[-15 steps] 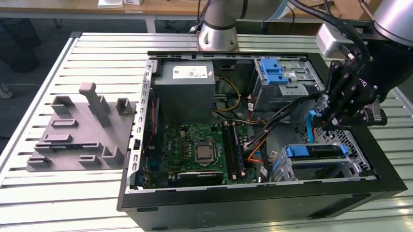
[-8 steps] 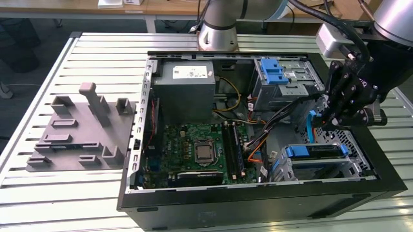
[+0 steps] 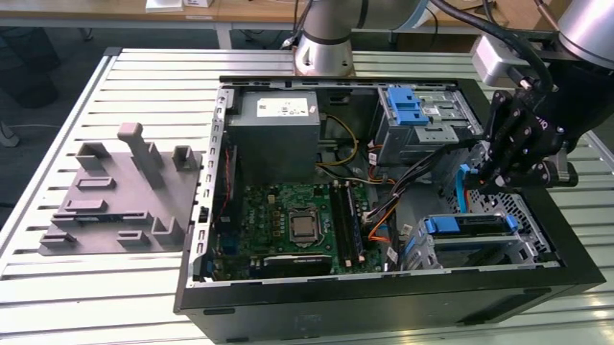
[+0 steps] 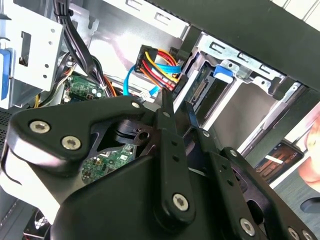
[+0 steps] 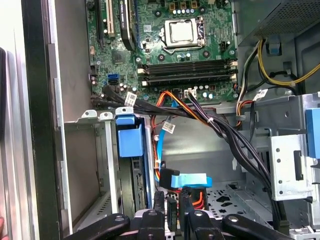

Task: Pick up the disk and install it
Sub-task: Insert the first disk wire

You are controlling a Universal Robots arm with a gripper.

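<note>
Gripper (image 3: 513,188): above open computer case (image 3: 287,305), near drive bay (image 3: 470,237).
Jaws: narrow gap, nothing held.
Disk (image 5: 136,187): seated in bay.

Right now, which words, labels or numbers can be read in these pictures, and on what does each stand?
No text can be read clearly.
Print on the white sticker of the power-supply box: too small.
Print on the cable tags: blurred.
Markings on the motherboard: too small.
</note>
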